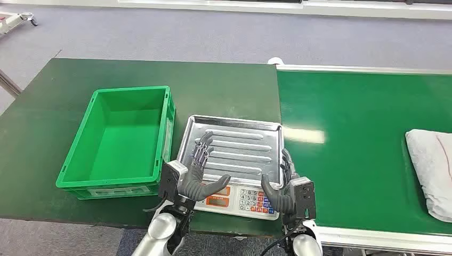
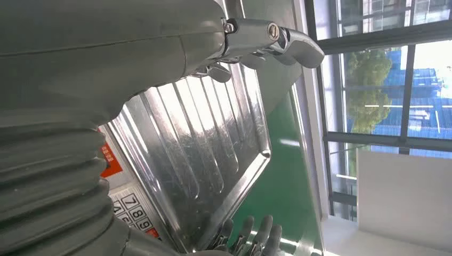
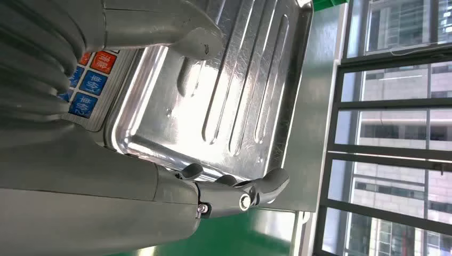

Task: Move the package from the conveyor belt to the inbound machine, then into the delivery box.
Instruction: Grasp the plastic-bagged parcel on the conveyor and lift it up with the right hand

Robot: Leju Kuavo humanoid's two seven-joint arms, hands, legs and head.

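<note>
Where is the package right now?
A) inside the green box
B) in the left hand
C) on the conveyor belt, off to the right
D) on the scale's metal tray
C: the grey package lies on the green conveyor belt at the right edge of the head view.

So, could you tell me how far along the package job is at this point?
Nothing looks done yet: the package lies on the conveyor belt, at its right side. Nothing is in hand: the left hand and right hand hover empty by the scale's metal tray. Everything is left: picking it up, weighing it on the bare tray, then dropping it into the empty green box.
</note>
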